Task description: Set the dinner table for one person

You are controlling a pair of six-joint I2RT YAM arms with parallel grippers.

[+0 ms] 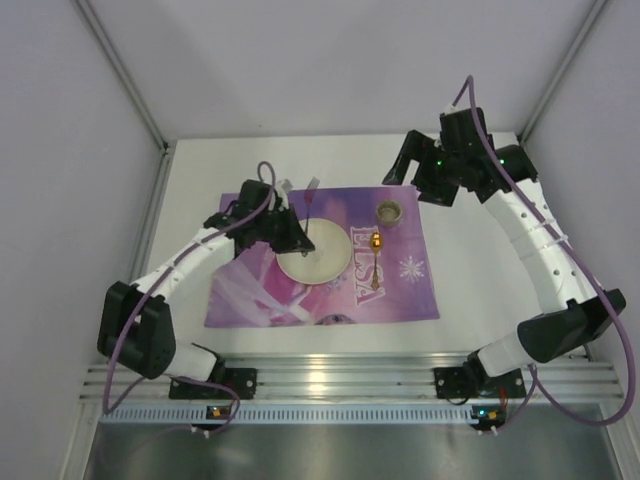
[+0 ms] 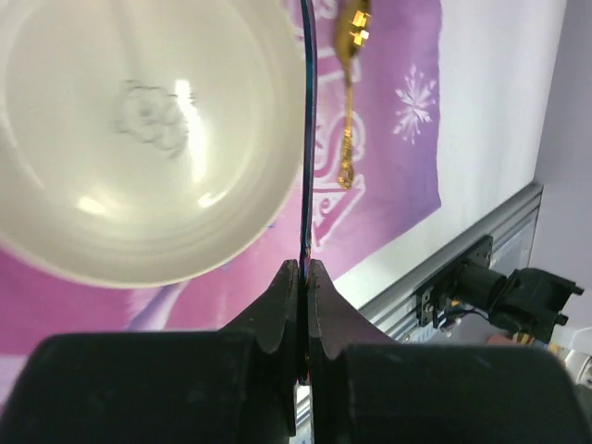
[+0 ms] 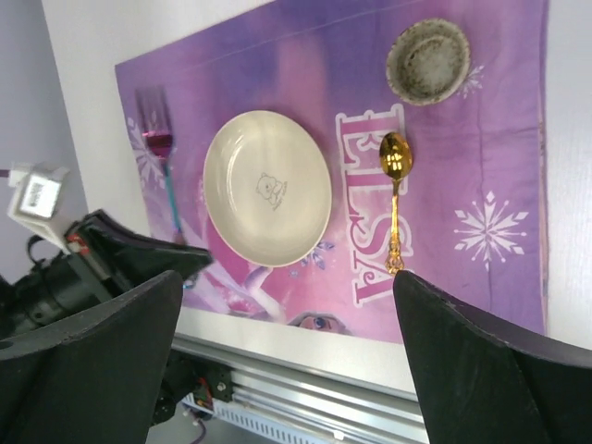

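Observation:
The white dinner table [image 1: 470, 260] carries a purple ELSA placemat [image 1: 410, 290]. On the mat lie a cream plate [image 1: 310, 264], a gold spoon [image 1: 375, 260] to its right and a small speckled bowl [image 1: 391, 212] at the far right. My left gripper [image 1: 295, 235] is shut on the handle of a fork [image 1: 311, 205] with a blue-purple handle. The fork shows edge-on in the left wrist view [image 2: 306, 139], beside the plate [image 2: 139, 139]. From the right wrist view the fork [image 3: 169, 185] sits left of the plate [image 3: 268, 185]. My right gripper [image 1: 415, 180] is open and empty, high over the far right corner.
A ribbed aluminium rail [image 1: 350, 380] runs along the near edge, with both arm bases bolted to it. Grey walls close in the left, right and far sides. Bare white tabletop shows around the mat [image 3: 569, 185].

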